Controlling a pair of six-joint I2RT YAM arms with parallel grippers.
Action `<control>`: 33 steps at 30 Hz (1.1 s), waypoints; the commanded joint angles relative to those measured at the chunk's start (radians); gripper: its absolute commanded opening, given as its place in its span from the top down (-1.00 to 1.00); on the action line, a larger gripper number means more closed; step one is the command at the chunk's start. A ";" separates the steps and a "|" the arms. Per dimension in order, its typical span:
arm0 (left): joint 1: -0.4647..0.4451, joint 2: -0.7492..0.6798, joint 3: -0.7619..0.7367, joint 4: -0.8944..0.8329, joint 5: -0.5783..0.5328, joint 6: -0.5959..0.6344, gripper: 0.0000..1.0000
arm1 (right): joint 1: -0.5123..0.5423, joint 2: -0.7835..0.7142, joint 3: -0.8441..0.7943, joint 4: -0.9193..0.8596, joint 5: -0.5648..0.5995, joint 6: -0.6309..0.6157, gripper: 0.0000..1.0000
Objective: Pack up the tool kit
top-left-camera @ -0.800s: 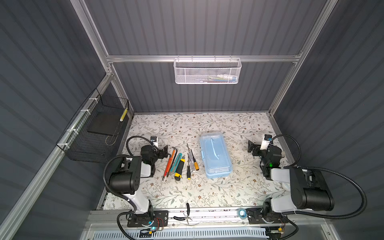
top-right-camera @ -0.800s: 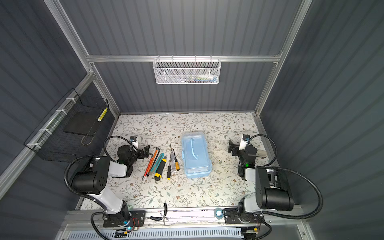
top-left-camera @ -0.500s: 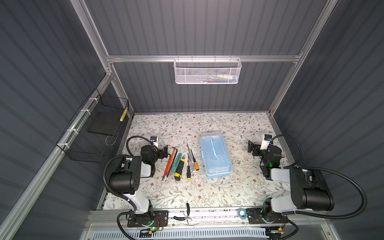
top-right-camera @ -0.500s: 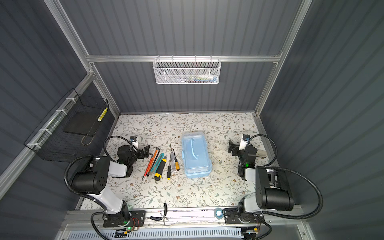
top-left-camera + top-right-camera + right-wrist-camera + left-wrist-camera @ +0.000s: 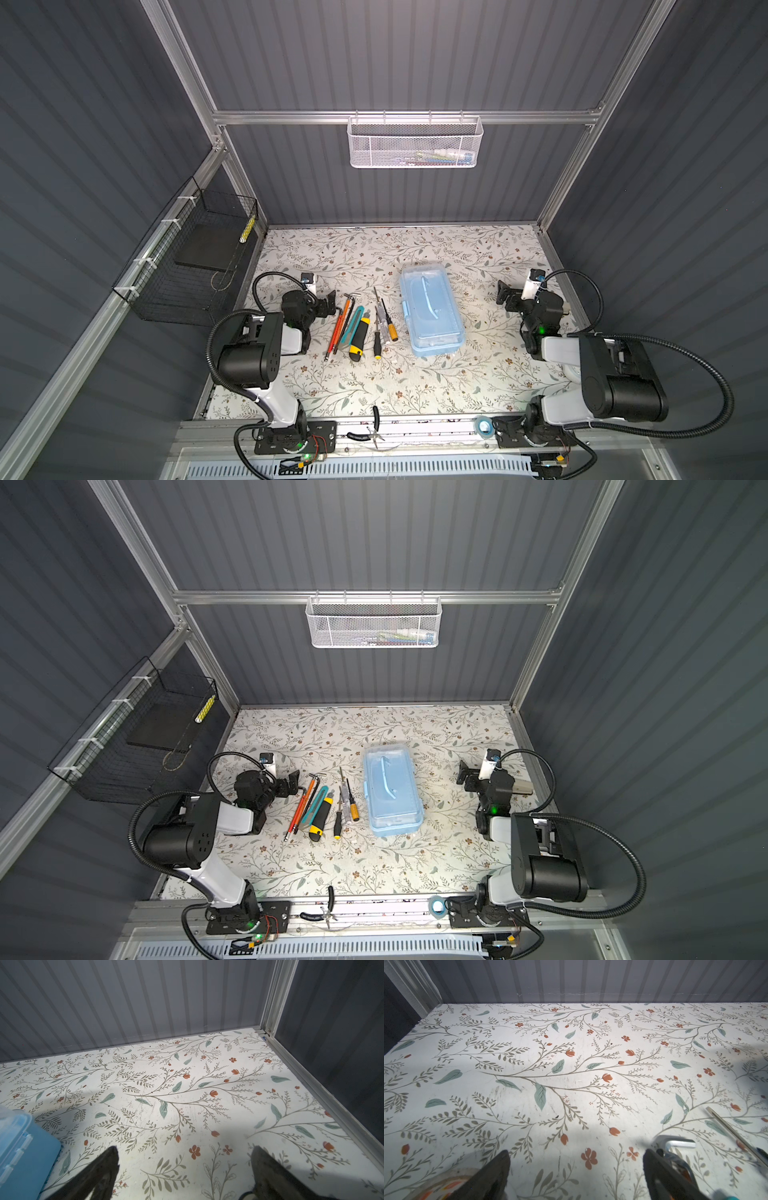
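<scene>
The light-blue case (image 5: 432, 309) (image 5: 392, 789) lies shut in the middle of the floral table, its handle on top. Left of it, several tools lie in a row: hex keys (image 5: 352, 296), orange-shafted tools (image 5: 338, 328), a teal knife (image 5: 352, 324), a yellow-black knife (image 5: 359, 338) and screwdrivers (image 5: 388, 322). My left gripper (image 5: 328, 301) (image 5: 576, 1159) rests open just left of the hex keys (image 5: 679, 1144), holding nothing. My right gripper (image 5: 505, 293) (image 5: 185, 1157) stands open and empty to the right of the case (image 5: 25, 1157), apart from it.
A white mesh basket (image 5: 415, 143) hangs on the back wall. A black wire basket (image 5: 195, 266) is fixed to the left wall. Black-handled pliers (image 5: 374, 430) and a tape roll (image 5: 483, 424) lie on the front rail.
</scene>
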 commanded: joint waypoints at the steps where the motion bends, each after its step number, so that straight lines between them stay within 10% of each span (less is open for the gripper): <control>1: 0.004 0.018 0.021 0.005 0.009 0.019 -1.00 | 0.003 0.003 0.004 0.013 0.014 0.002 -0.98; 11: -0.011 -0.041 0.056 -0.098 -0.103 -0.004 -1.00 | 0.018 -0.002 0.008 0.010 0.043 -0.004 -0.98; 21: -0.010 -0.213 0.289 -0.571 -0.353 -0.226 -0.99 | 0.044 -0.270 0.195 -0.523 0.346 0.141 -0.98; 33: -0.048 -0.237 0.517 -1.012 0.109 -0.412 -1.00 | 0.271 -0.397 0.567 -1.220 0.278 0.312 -0.97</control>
